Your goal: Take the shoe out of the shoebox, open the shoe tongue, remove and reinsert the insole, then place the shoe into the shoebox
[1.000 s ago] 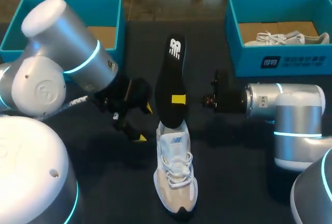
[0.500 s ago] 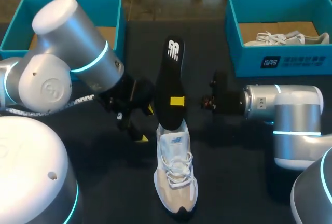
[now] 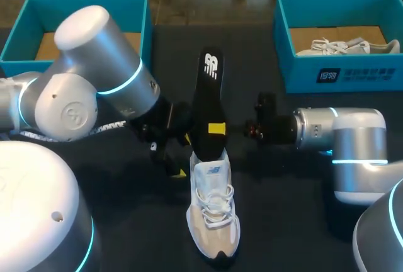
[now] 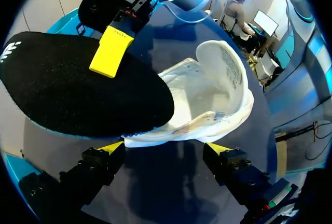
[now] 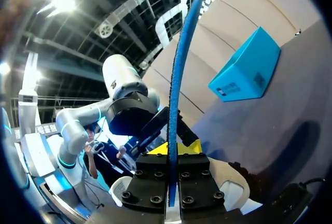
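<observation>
Resting on the dark table (image 3: 283, 221): white shoe (image 3: 213, 215).

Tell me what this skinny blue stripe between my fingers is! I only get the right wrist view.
Observer: That's the insole seen edge-on; the head view shows its black top side.
Operator: Where's the shoe?
Observer: The shoe stands on the table, its heel at the insole's lower end.
Operator: Is the other gripper holding it?
Observer: No, the left gripper is open, with the shoe's heel just ahead of its fingers.
</observation>
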Robot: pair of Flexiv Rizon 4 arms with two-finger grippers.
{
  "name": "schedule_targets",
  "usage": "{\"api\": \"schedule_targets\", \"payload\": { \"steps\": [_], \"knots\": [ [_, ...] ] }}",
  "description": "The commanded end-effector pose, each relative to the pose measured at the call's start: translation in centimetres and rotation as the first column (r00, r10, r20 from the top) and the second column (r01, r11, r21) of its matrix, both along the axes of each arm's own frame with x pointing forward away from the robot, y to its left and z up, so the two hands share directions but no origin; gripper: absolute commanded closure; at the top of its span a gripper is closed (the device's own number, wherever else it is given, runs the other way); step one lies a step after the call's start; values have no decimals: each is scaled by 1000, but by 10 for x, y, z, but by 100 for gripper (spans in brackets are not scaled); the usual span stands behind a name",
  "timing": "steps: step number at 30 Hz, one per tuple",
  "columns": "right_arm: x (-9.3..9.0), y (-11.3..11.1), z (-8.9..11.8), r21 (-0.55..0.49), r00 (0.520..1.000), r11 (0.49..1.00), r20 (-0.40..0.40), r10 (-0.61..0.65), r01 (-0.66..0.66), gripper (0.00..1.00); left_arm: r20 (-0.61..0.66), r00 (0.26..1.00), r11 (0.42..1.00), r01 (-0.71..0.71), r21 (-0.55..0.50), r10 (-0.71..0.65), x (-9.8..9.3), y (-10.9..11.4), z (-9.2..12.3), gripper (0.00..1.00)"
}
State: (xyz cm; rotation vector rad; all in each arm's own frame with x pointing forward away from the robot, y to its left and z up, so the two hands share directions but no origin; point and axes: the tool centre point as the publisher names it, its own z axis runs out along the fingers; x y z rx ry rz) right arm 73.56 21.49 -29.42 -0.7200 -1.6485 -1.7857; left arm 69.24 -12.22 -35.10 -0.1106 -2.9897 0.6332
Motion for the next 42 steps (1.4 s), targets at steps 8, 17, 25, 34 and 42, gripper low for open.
{"api": "schedule_targets", "payload": {
  "steps": [8,17,25,34,42],
  "knots": [
    [1,1,-2,-9,999,999,31,-44,44,100,7,1000,1000,-6,5,6,-1,0,-10,0],
    [-5,5,2,-40,992,993,64,-106,109,100,21,999,999,-46,2,46,1,2,-16,0],
    [-7,4,-3,-32,987,988,63,-149,151,100,23,998,998,-58,-3,58,2,3,-20,0],
    [-7,9,-8,-30,983,984,53,-176,178,100,22,998,998,-66,1,66,2,3,-23,0],
    [-6,12,-7,-27,982,982,49,-184,186,100,22,998,998,-66,1,66,2,3,-23,0]
  ]
}}
